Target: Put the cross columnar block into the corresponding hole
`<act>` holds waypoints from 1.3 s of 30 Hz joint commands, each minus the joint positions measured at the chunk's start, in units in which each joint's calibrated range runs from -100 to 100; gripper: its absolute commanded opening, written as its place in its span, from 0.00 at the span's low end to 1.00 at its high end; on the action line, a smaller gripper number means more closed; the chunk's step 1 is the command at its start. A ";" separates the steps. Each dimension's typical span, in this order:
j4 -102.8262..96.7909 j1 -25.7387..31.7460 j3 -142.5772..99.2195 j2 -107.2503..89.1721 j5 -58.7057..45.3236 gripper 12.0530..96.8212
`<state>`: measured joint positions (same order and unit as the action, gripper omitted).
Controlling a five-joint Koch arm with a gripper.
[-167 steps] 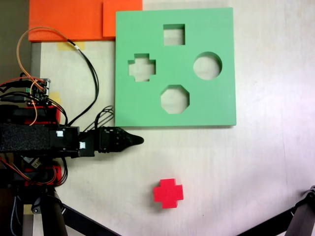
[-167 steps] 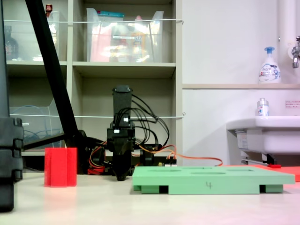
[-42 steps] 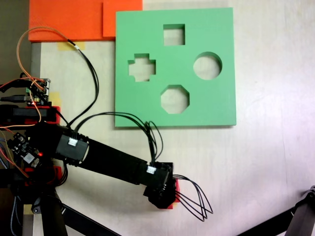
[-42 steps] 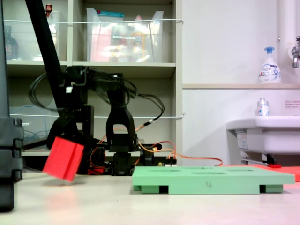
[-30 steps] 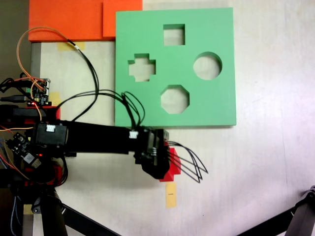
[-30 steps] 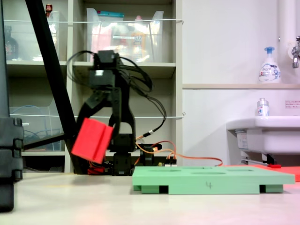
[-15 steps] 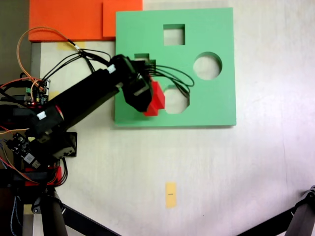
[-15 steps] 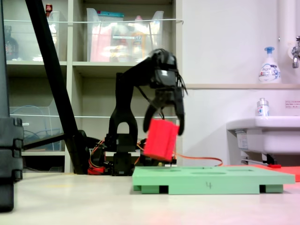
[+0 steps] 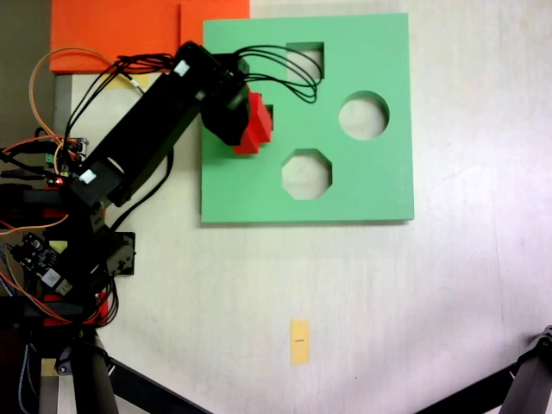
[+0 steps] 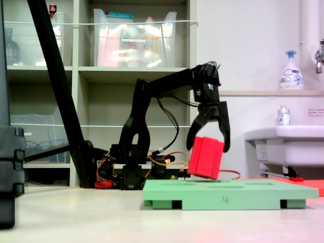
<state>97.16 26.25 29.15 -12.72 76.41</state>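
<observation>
My claw (image 10: 209, 147) grips the red block (image 10: 205, 157), tilted; it hangs just above the green board (image 10: 230, 191), over the cross hole (image 9: 267, 110).

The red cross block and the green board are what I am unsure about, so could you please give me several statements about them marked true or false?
1. The pincer holds the red cross block. True.
2. The block rests on the table beside the green board. False: the side fixed view shows it held just above the board, tilted.
3. The block already sits flush inside the cross hole. False: it still stands well above the board's top face.
4. The square hole, round hole and octagonal hole are all empty. True.
</observation>
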 commanded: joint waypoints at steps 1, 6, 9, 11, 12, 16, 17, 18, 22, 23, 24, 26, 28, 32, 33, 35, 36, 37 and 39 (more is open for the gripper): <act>1.30 0.73 5.34 1.41 1.17 0.35; 0.62 1.66 7.84 4.34 1.86 0.35; -0.05 2.25 8.34 6.02 1.95 0.35; -0.43 2.49 8.73 7.00 1.95 0.35; -0.72 2.64 8.83 7.28 2.00 0.35; -1.01 2.69 9.23 8.53 2.00 0.35; -1.11 2.69 9.23 8.95 2.00 0.35; -1.30 2.69 9.23 9.23 2.00 0.35; -2.26 2.64 9.53 11.33 1.95 0.35; -2.36 2.64 9.63 11.88 2.00 0.35; -2.55 2.64 9.73 12.44 1.95 0.35; -2.84 2.59 9.73 13.70 1.95 0.35; -3.03 2.49 9.83 14.96 1.90 0.35; -3.13 2.30 9.83 17.47 1.51 0.35; -3.13 2.25 9.93 18.45 1.27 0.35; -3.03 2.05 9.83 19.71 0.73 0.35; -3.13 2.00 9.83 19.98 0.68 0.36; -3.03 1.90 9.93 20.40 0.54 0.36; -2.94 1.66 9.83 20.40 0.20 0.39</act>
<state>96.08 27.96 37.38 7.93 76.70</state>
